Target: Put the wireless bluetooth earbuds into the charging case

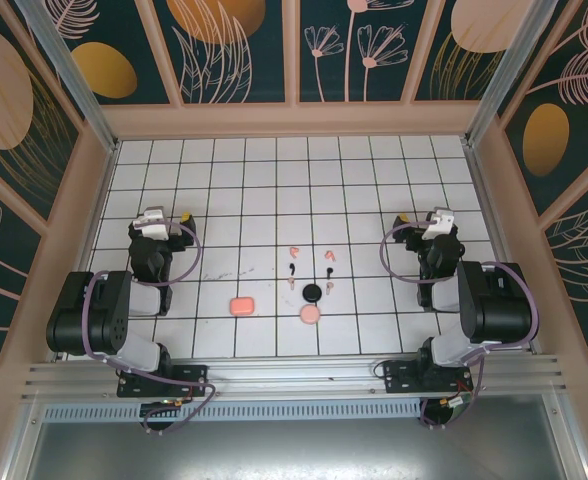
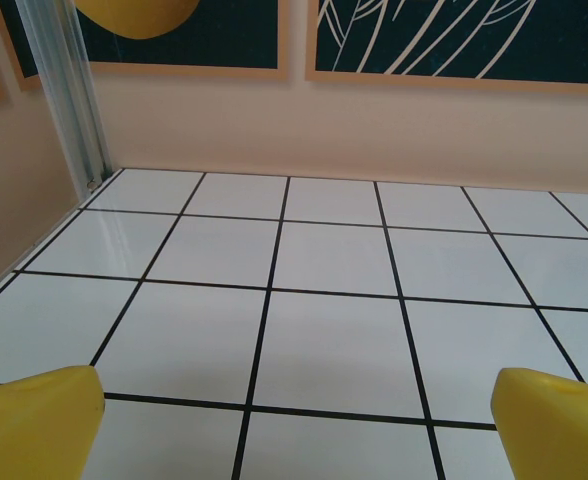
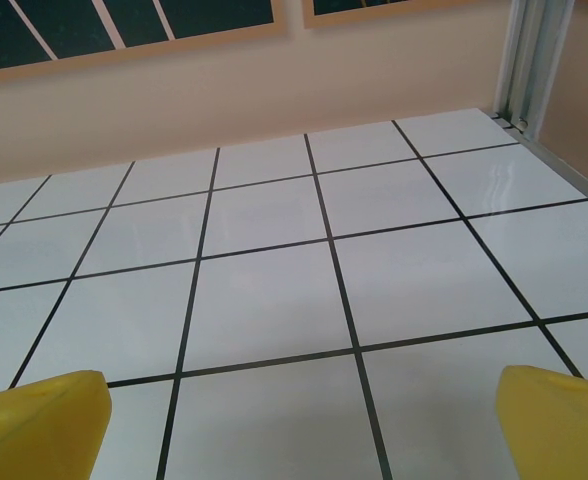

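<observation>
1. The earbuds [image 1: 293, 250] lie loose just behind the black case [image 1: 312, 292], none seated yet.
2. The left gripper [image 2: 294, 425] and right gripper [image 3: 304, 420] gape empty, well to either side of that case, probably parked to leave reaching room.

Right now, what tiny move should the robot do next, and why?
Probably swing the right arm inward toward the nearest earbud. Its jaws stand wide open over bare tile, far from anything, while the earbuds lie loose in the middle beside the black case.
</observation>
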Robot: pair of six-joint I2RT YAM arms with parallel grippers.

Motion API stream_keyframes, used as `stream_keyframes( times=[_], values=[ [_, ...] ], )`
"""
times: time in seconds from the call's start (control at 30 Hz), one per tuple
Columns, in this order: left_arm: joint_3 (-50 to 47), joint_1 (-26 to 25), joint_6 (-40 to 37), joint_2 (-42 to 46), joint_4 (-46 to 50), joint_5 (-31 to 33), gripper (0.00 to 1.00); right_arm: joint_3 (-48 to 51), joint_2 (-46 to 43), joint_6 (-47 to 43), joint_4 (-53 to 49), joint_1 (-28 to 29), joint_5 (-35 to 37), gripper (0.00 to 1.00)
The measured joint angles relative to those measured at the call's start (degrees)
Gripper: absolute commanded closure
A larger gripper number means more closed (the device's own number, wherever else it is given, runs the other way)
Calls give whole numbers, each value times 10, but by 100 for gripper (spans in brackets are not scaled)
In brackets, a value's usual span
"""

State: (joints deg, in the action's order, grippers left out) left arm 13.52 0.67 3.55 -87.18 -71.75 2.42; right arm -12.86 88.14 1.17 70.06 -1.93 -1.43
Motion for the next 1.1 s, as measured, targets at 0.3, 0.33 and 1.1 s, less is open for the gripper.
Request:
stream_keyframes(
  times=[0.3, 0.33, 1.1],
  values=[
    [0, 0, 2, 0, 0, 0, 1, 0, 0, 0, 0, -8, -7, 1],
    [0, 0, 2, 0, 0, 0, 1, 0, 0, 0, 0, -8, -9, 1],
    [111, 0, 32, 154, 249, 0, 1, -201, -229, 173, -418, 4, 56, 1]
  ],
)
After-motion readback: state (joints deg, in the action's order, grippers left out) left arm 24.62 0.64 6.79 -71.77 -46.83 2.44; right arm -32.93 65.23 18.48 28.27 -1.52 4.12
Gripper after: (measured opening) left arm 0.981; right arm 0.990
